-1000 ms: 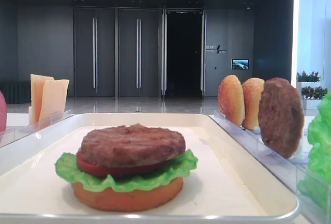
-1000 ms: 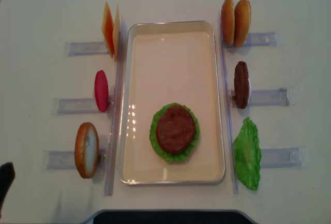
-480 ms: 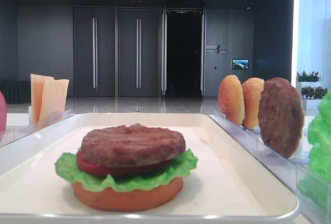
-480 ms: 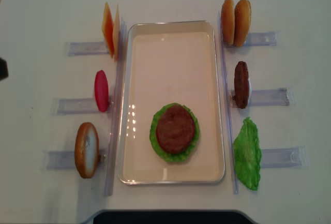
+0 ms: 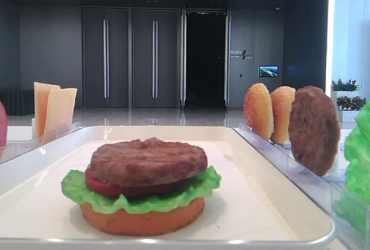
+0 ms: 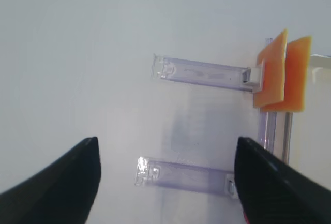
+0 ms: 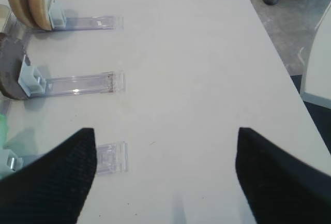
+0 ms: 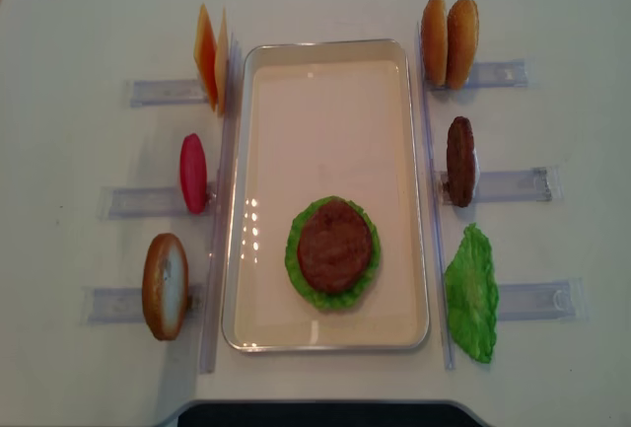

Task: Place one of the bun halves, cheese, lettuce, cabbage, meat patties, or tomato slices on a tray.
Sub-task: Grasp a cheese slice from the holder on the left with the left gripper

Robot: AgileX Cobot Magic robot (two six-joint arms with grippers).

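White tray (image 8: 326, 331) centred on table (image 8: 79, 13), carrying stacked bun half, lettuce, tomato and meat patty (image 8: 335, 247) near its front end; cheese (image 6: 282, 72) upright in rack beyond; both grippers' jaws spread apart, holding nothing
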